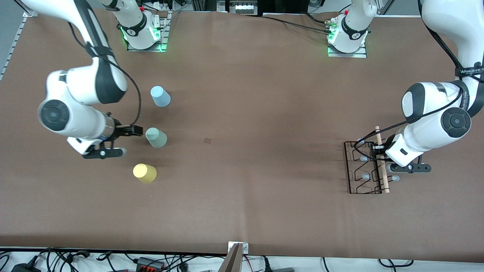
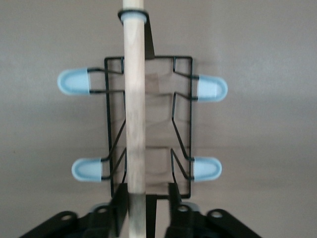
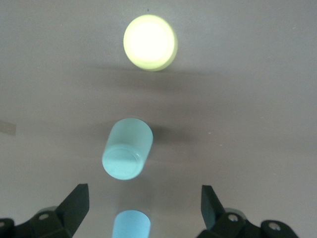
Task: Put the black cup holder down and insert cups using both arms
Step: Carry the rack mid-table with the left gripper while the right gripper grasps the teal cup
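Fingers of the left gripper (image 1: 379,152) are closing on the rack's rod (image 1: 382,162) at the left arm's end of the table, the left wrist view shows those fingers (image 2: 120,206) either side of that rod (image 2: 134,104), and the right gripper (image 3: 143,203) gapes over the mint cup (image 3: 126,148), yellow cup (image 3: 149,42) and blue cup (image 3: 132,225).

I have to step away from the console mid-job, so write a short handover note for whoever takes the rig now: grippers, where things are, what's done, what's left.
Left gripper: at the pale wooden rod of the thin black wire cup holder, fingers either side of it; the holder sits at the left arm's end of the table.
Right gripper: open, holding nothing, beside the mint green plastic cup.
The light blue plastic cup, the mint one and the yellow plastic cup stand in a row at the right arm's end, yellow nearest the front camera.
Done: no cup is on the holder.
Left: place the holder, then insert all three cups.
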You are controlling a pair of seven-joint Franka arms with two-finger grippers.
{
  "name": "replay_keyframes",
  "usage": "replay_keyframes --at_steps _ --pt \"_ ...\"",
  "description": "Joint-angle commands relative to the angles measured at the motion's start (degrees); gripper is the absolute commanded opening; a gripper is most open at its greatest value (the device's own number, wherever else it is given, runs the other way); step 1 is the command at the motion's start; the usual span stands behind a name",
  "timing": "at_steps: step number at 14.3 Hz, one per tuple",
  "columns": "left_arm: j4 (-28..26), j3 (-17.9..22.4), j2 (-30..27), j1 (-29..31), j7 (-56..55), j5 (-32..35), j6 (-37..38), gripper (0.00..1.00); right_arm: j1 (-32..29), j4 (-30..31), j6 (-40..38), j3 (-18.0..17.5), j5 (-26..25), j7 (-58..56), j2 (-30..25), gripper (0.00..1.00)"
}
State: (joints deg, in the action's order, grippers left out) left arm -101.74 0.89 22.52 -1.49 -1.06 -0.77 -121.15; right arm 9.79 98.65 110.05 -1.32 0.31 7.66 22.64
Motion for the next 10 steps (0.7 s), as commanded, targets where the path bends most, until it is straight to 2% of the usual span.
replay_keyframes --at_steps 1,2,4,7,8,10 --pt "0.7 0.0 -1.3 -0.4 -0.9 -1.2 2.0 0.01 1.0 0.5 1.7 0.3 1.2 1.8 2.3 1.0" --pt "1.8 -0.2 -1.5 -0.8 -2.5 -1.2 2.2 0.01 1.6 0.5 2.2 0.3 2.4 1.9 2.9 1.0" --pt "4.5 -3.3 -2.0 -1.7 -6.9 -1.3 3.9 0.01 1.7 0.8 2.5 0.3 4.6 2.3 4.2 1.0" --pt "9.3 -10.2 -1.4 -2.4 -11.4 -1.2 4.3 0.01 1.9 2.0 3.5 0.3 5.0 2.3 5.5 1.0" --pt "10.4 -12.1 -0.8 -3.6 -13.7 -1.2 4.3 0.01 2.2 2.5 4.2 0.3 5.0 2.3 5.7 1.0" --pt "12.9 -12.8 0.6 -8.8 -20.7 -1.3 4.3 0.01 2.3 3.3 4.7 0.3 5.0 2.8 6.4 1.0"
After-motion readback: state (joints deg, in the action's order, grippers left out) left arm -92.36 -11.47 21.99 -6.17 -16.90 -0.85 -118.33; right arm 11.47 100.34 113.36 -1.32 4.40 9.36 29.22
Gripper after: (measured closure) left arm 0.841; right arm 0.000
